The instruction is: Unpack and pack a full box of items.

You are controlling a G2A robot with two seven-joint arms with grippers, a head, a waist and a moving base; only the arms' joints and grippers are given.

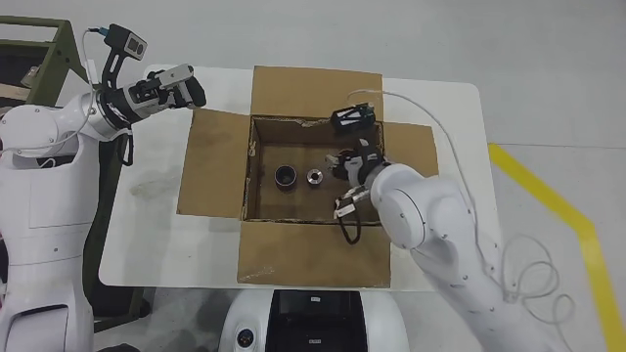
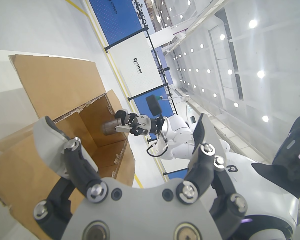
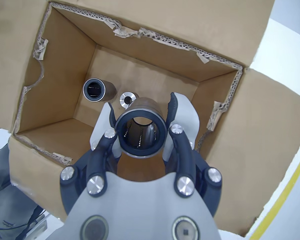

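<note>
Right gripper (image 3: 141, 104) pinching a linear bearing (image 3: 141, 152) at the cardboard box (image 3: 150, 51)'s three o'clock, right wrist view catches bore and ball rows, left wrist view steel flank, axis down into box, left gripper (image 1: 193, 88) spread, ten o'clock.

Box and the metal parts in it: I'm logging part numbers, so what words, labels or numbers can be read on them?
None on the cardboard box, flaps or walls that show.
None readable on the held sleeve in the right gripper.
None readable on the second sleeve on the box floor.
None readable on the small bushing beside it.
</note>
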